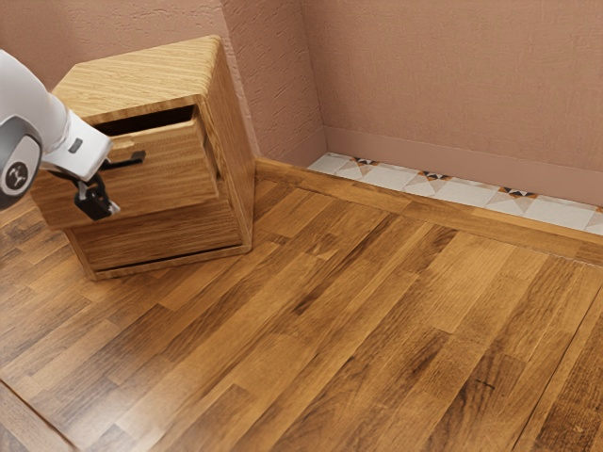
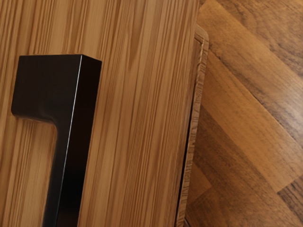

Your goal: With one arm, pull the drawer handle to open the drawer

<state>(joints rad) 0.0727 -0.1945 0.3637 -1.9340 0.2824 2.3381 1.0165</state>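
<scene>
A wooden cabinet stands against the wall at the exterior view's left. Its upper drawer is slid out a little, leaving a dark gap under the top board. A black bar handle runs across the drawer front. My gripper is at the handle's left part, right against the drawer front, with the white hand just above it. In the wrist view the black handle is very close, lying along the striped drawer front, and the drawer's side edge shows beside it.
A lower drawer front sits flush under the upper one. Wood plank floor spreads to the exterior view's right. A pink wall with a tiled strip runs behind the cabinet.
</scene>
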